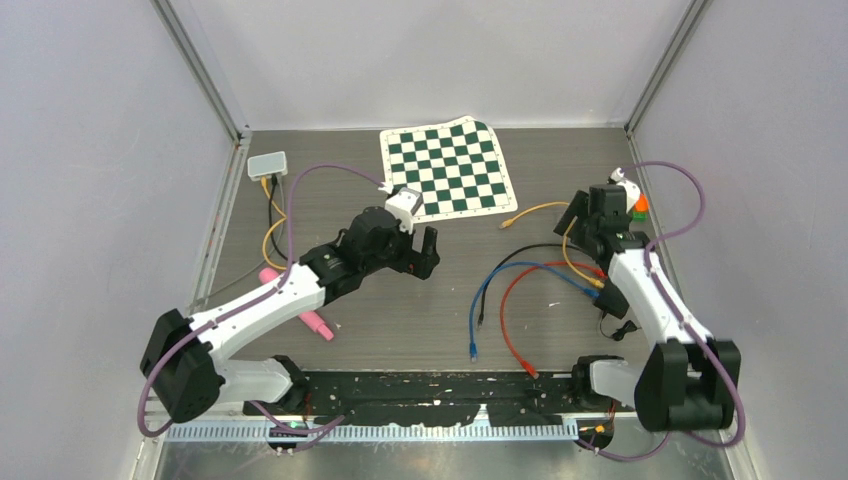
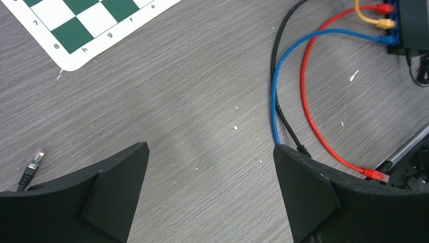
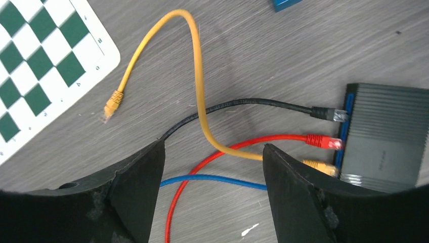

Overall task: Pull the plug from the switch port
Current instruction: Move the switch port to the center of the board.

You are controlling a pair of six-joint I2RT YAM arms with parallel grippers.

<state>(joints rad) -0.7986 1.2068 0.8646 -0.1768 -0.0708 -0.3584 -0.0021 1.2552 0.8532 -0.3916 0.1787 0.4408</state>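
Note:
The switch (image 3: 384, 136) is a dark grey box with a blue port face, seen at the right of the right wrist view. A black plug (image 3: 326, 113), a red plug (image 3: 321, 140) and a yellow plug (image 3: 318, 165) sit in its ports. The blue cable (image 3: 212, 179) runs behind my right finger, so its plug is hidden. My right gripper (image 3: 213, 145) hovers open above the cables, just left of the ports, holding nothing. My left gripper (image 2: 211, 147) is open over bare table, with the switch (image 2: 412, 25) far to its upper right.
A checkered mat (image 1: 445, 170) lies at the back centre. A small grey box (image 1: 267, 165) sits at the back left and a pink marker (image 1: 300, 310) lies beside the left arm. Loose cable ends trail over the table: yellow (image 3: 112, 104), black (image 2: 33, 162) and red (image 2: 377, 174).

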